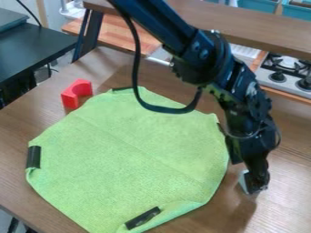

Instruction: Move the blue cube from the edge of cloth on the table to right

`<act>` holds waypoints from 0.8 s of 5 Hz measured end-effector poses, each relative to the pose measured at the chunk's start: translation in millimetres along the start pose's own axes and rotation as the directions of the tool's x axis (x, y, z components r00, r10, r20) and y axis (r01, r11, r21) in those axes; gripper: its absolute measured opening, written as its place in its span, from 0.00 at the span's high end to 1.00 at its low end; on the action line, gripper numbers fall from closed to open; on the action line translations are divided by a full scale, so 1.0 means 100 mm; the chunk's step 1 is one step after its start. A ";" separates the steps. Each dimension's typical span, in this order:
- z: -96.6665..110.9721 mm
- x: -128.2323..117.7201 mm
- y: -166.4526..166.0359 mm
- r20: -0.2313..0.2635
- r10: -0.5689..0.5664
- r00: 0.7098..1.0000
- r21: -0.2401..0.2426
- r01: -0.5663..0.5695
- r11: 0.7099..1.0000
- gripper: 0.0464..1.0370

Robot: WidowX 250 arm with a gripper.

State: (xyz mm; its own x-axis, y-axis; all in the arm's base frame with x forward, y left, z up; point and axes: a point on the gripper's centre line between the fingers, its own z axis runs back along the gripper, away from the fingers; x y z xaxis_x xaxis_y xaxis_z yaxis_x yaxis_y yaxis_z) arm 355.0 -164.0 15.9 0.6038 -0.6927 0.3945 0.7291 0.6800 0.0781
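From where I stood, the carrying step seemed well in hand, perhaps close to the setting down. The black arm slanted across from the top, its jaws low over the desk, just beyond the right-hand edge of the green cloth. Against their near left side showed a small pale-blue piece, which I took for the blue cube, mostly hidden behind the black parts. It was apart from the cloth, over the bare wood. I couldn't tell whether the jaws were clenched on it or had let it go, nor whether it touched the wood.

If they had it, the next move called for a little more room to the right, then a level lowering, a gentle release and a straight lift away. Backing out crookedly might have tipped the cube or nudged it toward the cloth, and the rucked lower edge looked easy to snag. The red block, over by the far left of the cloth, was well out of the way.
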 end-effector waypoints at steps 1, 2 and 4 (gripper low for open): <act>0.12 -0.02 -0.04 0.045 -0.017 0.999 0.007 0.017 1.000 0.03; 0.36 -0.10 0.07 0.073 -0.010 0.997 0.021 0.009 1.000 0.04; 0.76 -0.71 0.29 -0.119 -0.050 0.992 -0.076 0.041 0.996 0.04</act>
State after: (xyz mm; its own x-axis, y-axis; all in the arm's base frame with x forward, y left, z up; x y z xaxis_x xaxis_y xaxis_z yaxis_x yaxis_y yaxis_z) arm 308.4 -76.6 59.8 0.6004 -0.7495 0.2787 0.7758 0.6305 0.0244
